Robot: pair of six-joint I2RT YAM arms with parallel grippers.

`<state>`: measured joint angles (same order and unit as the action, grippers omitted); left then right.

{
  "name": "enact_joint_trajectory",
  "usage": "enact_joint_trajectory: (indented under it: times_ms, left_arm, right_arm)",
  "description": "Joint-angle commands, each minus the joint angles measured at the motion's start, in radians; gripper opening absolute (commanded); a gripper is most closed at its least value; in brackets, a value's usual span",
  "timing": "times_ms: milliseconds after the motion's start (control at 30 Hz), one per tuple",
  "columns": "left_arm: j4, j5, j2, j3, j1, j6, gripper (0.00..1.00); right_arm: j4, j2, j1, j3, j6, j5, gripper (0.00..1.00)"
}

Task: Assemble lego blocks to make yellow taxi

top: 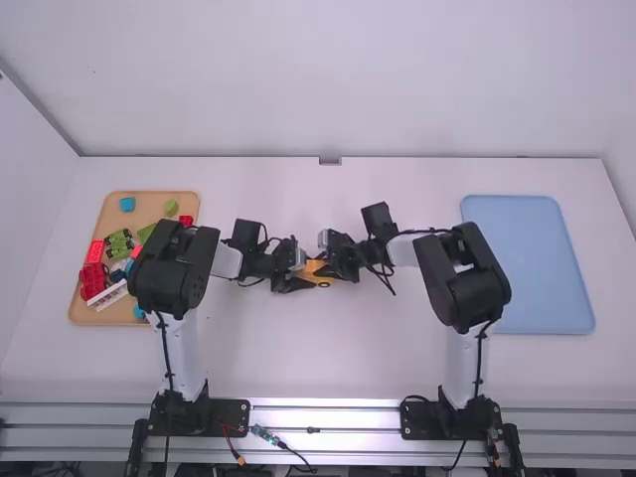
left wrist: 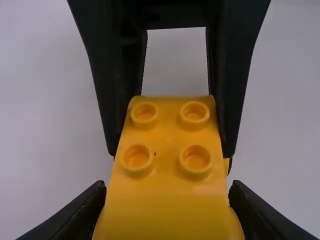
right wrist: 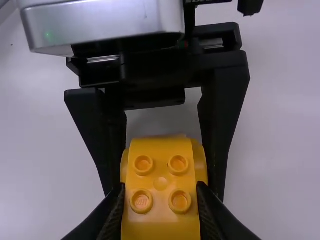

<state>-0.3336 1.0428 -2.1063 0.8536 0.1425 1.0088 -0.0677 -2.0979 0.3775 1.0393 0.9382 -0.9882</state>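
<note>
Altogether, one yellow build, two trays

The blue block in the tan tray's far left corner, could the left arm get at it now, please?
Probably not: the left gripper is shut on the yellow piece, though nothing covers the blue block.

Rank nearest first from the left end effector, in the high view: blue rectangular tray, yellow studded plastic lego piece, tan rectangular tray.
1. Yellow lego piece, held in the left end effector.
2. Tan tray, at the table's left side.
3. Blue tray, at the table's right side.
</note>
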Motion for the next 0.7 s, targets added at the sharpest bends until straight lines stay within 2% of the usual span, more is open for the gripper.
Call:
enact_joint_trajectory:
  times_ms: [0, 100, 367, 667]
  left_arm:
    - [0.009, -0.154, -0.025, -0.002, 0.015, -0.030, 0.20]
    - [0.009, -0.150, -0.025, -0.002, 0.015, -0.030, 0.19]
    - [0.010, -0.150, -0.025, -0.001, 0.015, -0.030, 0.19]
    - [0.009, -0.150, -0.025, -0.001, 0.014, -0.030, 0.19]
  right_arm:
    - [-0.002, -0.060, 0.043, -0.074, -0.057, 0.100, 0.00]
    - [-0.046, -0.060, 0.042, -0.092, -0.081, 0.106, 0.00]
    - [-0.043, -0.060, 0.043, -0.092, -0.119, 0.151, 0.00]
    - [0.118, -0.059, 0.057, -0.050, -0.023, 0.263, 0.00]
